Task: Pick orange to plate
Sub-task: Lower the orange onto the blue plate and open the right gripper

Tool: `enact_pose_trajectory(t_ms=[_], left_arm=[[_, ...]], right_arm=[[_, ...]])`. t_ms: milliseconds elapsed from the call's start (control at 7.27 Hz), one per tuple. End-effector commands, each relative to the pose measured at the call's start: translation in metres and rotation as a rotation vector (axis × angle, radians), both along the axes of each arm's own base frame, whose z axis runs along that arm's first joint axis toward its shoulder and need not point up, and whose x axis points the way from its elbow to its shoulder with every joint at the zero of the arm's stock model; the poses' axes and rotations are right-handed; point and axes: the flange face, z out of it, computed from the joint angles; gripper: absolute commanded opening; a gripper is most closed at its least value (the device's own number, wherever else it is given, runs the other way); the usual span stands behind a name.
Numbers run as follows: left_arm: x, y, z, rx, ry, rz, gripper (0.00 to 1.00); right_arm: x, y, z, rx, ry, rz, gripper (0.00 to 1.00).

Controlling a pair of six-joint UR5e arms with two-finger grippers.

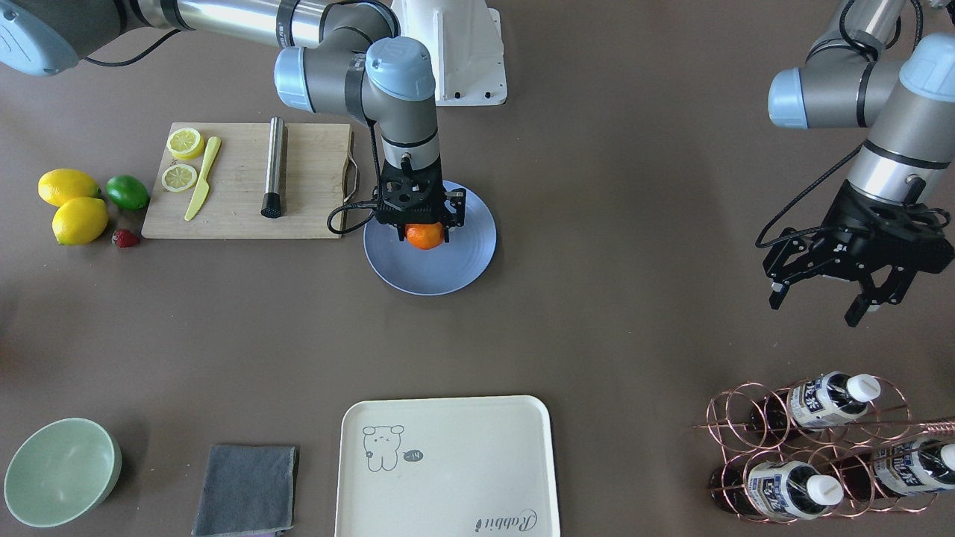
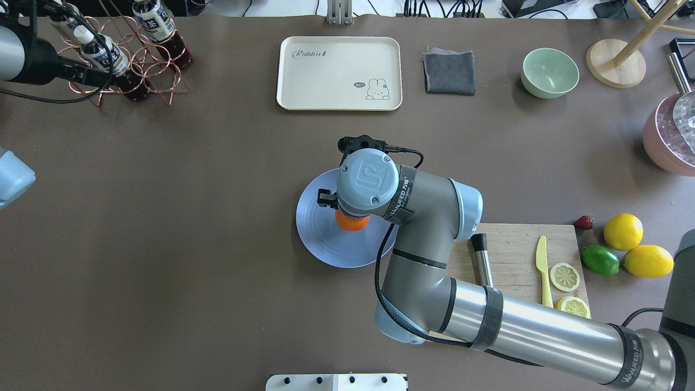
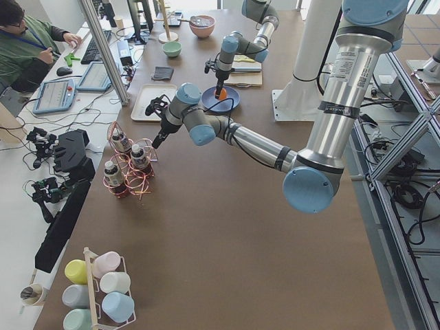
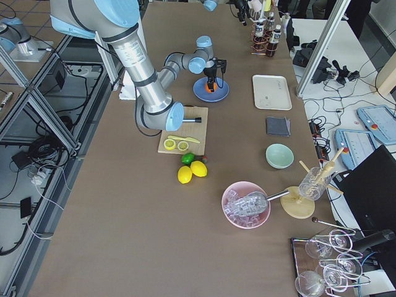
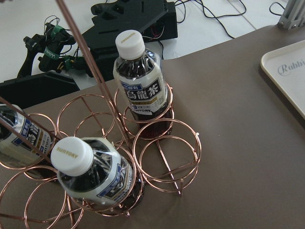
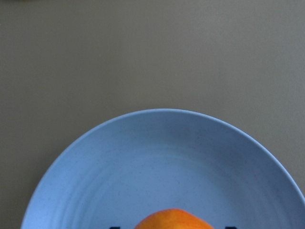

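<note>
My right gripper [image 1: 425,228] is clamped on the orange [image 1: 424,239], hanging right over the plate [image 1: 464,262] center, so straight down I reckon.

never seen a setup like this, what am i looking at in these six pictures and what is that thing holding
Two robot arms stand at a brown table, each ending in two-finger jaws. Four pictures come from fixed cameras: one facing the robot, one over its shoulders, and one at each end of the table. The last two come from cameras on the wrists.

The right arm has its jaws shut on an orange over a blue plate. I cannot tell whether the fruit touches the plate. The left arm hangs near some bottles with its jaws open and empty.

Also on the table are a cutting board with lemon slices, two lemons, a lime, a cream tray, a green bowl and a grey cloth.
</note>
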Motion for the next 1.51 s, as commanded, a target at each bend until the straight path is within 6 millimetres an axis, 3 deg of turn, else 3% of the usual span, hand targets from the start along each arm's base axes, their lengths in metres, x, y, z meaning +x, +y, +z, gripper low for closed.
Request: enact_pose_trajectory(t_ms=[0, 138, 275, 412, 688, 825, 1100, 1375], left_arm=[[-0.020, 0.002, 0.013, -0.055, 0.038, 0.036, 0.98], [-0.025, 0.002, 0.013, -0.059, 0.044, 0.037, 0.98], [-0.028, 0.000, 0.014, -0.064, 0.043, 0.032, 0.98], [-0.030, 0.001, 0.016, -0.063, 0.041, 0.032, 0.98], [-0.036, 0.014, 0.037, -0.068, 0.016, 0.049, 0.98], [-0.036, 0.023, 0.046, -0.092, 0.032, 0.080, 0.98], [-0.065, 0.036, 0.067, -0.123, 0.037, 0.090, 0.98], [-0.132, 0.064, 0.118, -0.074, -0.060, 0.145, 0.98]], right_arm=[[-0.012, 0.011, 0.006, 0.001, 0.016, -0.015, 0.00], [-0.015, 0.014, 0.007, 0.000, 0.019, -0.019, 0.00], [-0.015, 0.012, -0.001, 0.003, 0.009, -0.017, 0.40], [-0.015, 0.012, -0.005, -0.003, 0.000, -0.008, 0.99], [-0.007, 0.005, -0.013, -0.013, -0.013, 0.010, 1.00], [0.013, -0.013, -0.018, -0.021, -0.022, 0.034, 1.00], [0.102, -0.044, -0.016, -0.110, 0.004, 0.053, 1.00], [0.192, -0.061, 0.038, -0.065, 0.063, 0.035, 1.00]])
